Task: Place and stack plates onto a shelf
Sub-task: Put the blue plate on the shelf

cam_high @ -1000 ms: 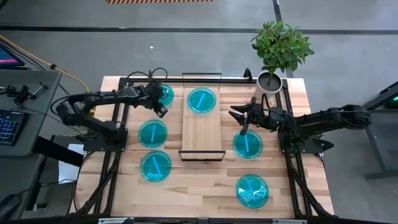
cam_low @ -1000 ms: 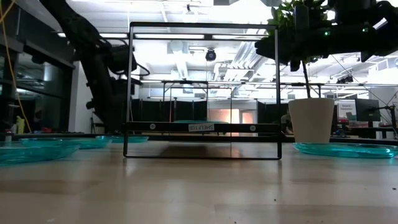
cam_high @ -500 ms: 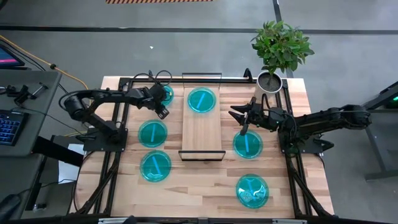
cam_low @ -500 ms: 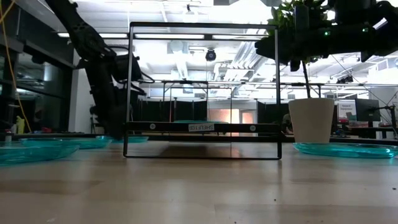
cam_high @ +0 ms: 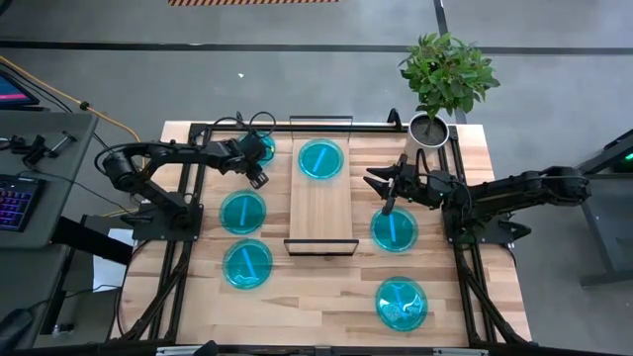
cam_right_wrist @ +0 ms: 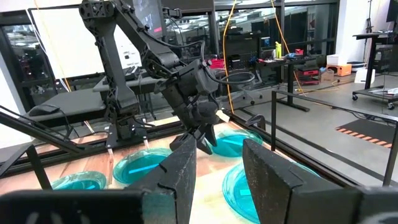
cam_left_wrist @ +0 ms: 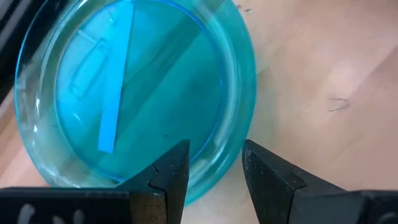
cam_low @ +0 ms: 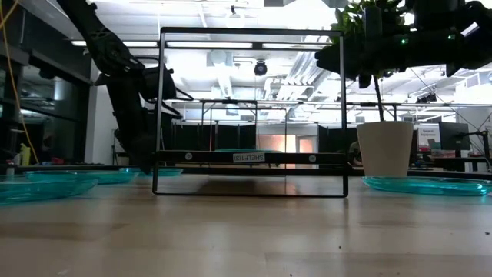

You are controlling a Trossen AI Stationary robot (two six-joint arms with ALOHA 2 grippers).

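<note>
Six cyan plates show in the high view. One plate (cam_high: 320, 159) lies on the far end of the shelf (cam_high: 321, 213). Three plates (cam_high: 242, 212) (cam_high: 247, 263) lie left of the shelf and two (cam_high: 394, 229) (cam_high: 401, 303) lie right of it. My left gripper (cam_high: 259, 174) (cam_left_wrist: 214, 168) is open over the far-left plate (cam_high: 265, 146) (cam_left_wrist: 137, 87), which lies flat on the table; its fingers stand either side of the rim. My right gripper (cam_high: 382, 193) (cam_right_wrist: 217, 168) is open, hovering above the table between the shelf and the right plate. My left gripper comes down from above at the plate's rim (cam_left_wrist: 235, 140), with one finger (cam_left_wrist: 171, 174) over the inside of the plate and the other finger (cam_left_wrist: 267, 177) outside it. Whether the fingers touch the rim I cannot tell.
A potted plant (cam_high: 440, 84) stands at the far right corner, just beyond my right arm. Black frame rails (cam_high: 188, 227) run along the table's left and right sides. The shelf's black end frames (cam_low: 250, 108) rise above the board. Bare wood lies at the near middle (cam_high: 316, 297).
My left arm has lowered its elbow and carried its gripper down and a little toward the far edge, closer onto the far-left plate. The right arm and all plates have kept still.
</note>
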